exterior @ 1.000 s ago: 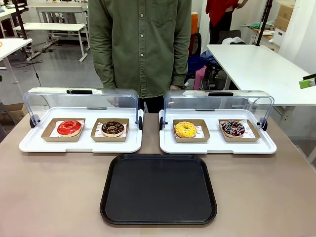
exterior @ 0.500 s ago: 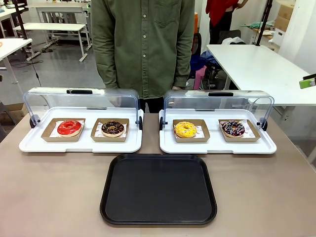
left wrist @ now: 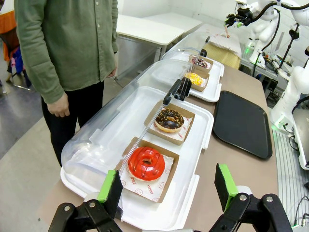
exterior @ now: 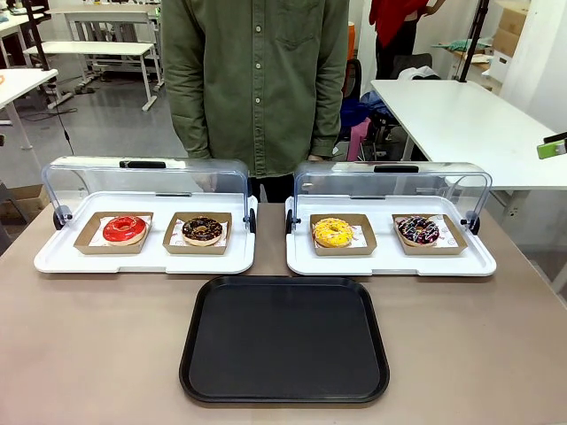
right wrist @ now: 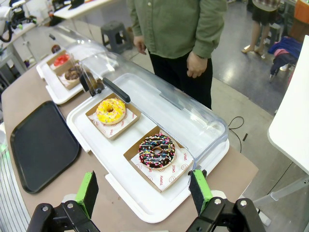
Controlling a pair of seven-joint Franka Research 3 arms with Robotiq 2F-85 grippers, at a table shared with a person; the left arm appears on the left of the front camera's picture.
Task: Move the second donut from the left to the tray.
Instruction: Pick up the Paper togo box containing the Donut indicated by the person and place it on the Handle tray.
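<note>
The second donut from the left (exterior: 203, 230) has dark chocolate glaze and sits in a brown cardboard holder on the left white display tray. In the left wrist view that donut (left wrist: 169, 120) lies beyond the red one, well ahead of my left gripper (left wrist: 167, 188), which is open and holds nothing. The black tray (exterior: 285, 341) lies flat at the table's near middle, with nothing on it. My right gripper (right wrist: 144, 192) hovers open over the other display tray's near edge, far from the chocolate donut (right wrist: 73, 74).
A red donut (exterior: 124, 229) shares the left display tray (exterior: 146, 258). A yellow donut (exterior: 333, 233) and a multicoloured-sprinkle donut (exterior: 418, 231) sit on the right display tray (exterior: 390, 263). Both clear lids stand raised. A person (exterior: 257, 80) stands at the far side.
The person has shifted slightly on the spot. The donuts and the black tray have not moved.
</note>
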